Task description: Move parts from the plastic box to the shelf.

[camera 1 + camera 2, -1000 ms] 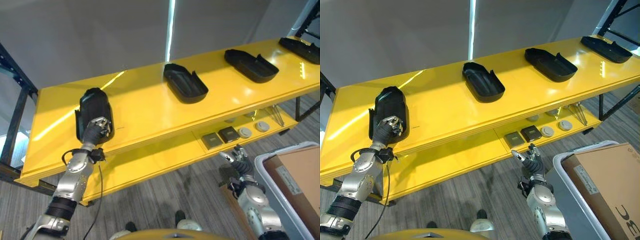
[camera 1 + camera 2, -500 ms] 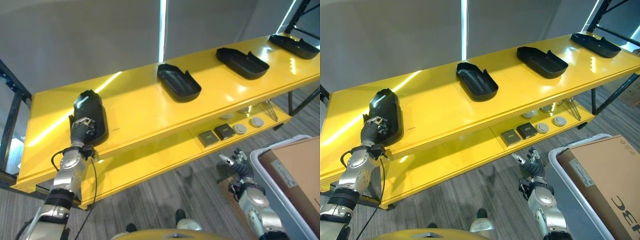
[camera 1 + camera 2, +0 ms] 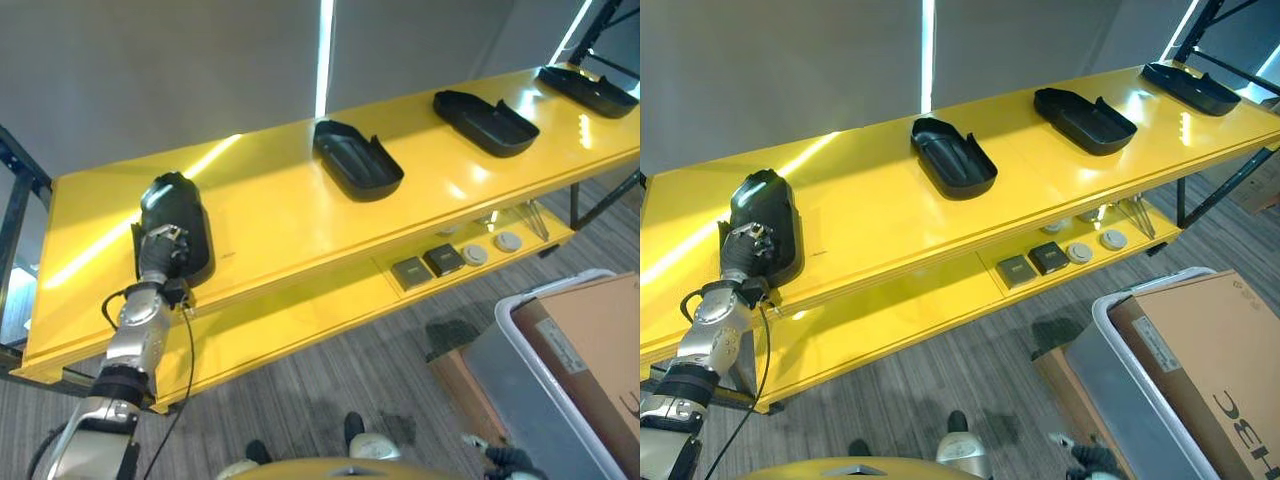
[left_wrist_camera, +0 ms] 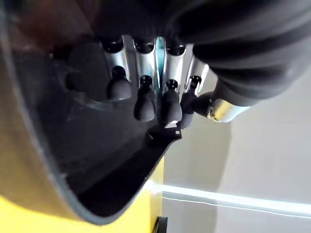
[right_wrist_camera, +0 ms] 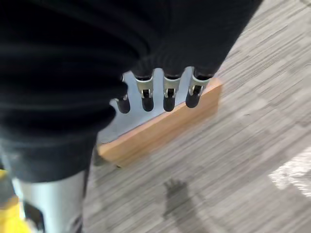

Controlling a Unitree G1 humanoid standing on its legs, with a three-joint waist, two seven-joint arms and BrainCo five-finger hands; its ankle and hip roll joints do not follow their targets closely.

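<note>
Grey wall behind, grey striped carpet floor (image 3: 330, 400) below. A long yellow shelf (image 3: 280, 215) ran across the scene, with a lower yellow level (image 3: 330, 305) under it. At the lower right stood a grey plastic box (image 3: 1140, 390) with a brown cardboard carton (image 3: 1210, 340) in it; a low wooden platform (image 3: 1065, 385) sat on the floor just beside the box.

Four black molded parts lay on the top shelf, well apart in a row: one part at the left end (image 3: 172, 225), a second near the middle (image 3: 357, 160), a third further right (image 3: 483, 108), a fourth at the far right end (image 3: 585, 90). On the lower level, two small dark square pieces (image 3: 427, 266) sat side by side, with two pale round discs (image 3: 491, 247) just right of them and some thin metal rods (image 3: 533, 216) near those.

Left robot hand (image 3: 160, 255) rested on the near end of the leftmost part; the left wrist view showed its fingers (image 4: 144, 103) curled down into the part's hollow, touching its inner wall, thumb close to them, so a grasp on the part's near edge. Right robot hand (image 5: 165, 94) hung low over the floor, fingers relaxed, holding nothing, with the wooden platform past the fingertips.
</note>
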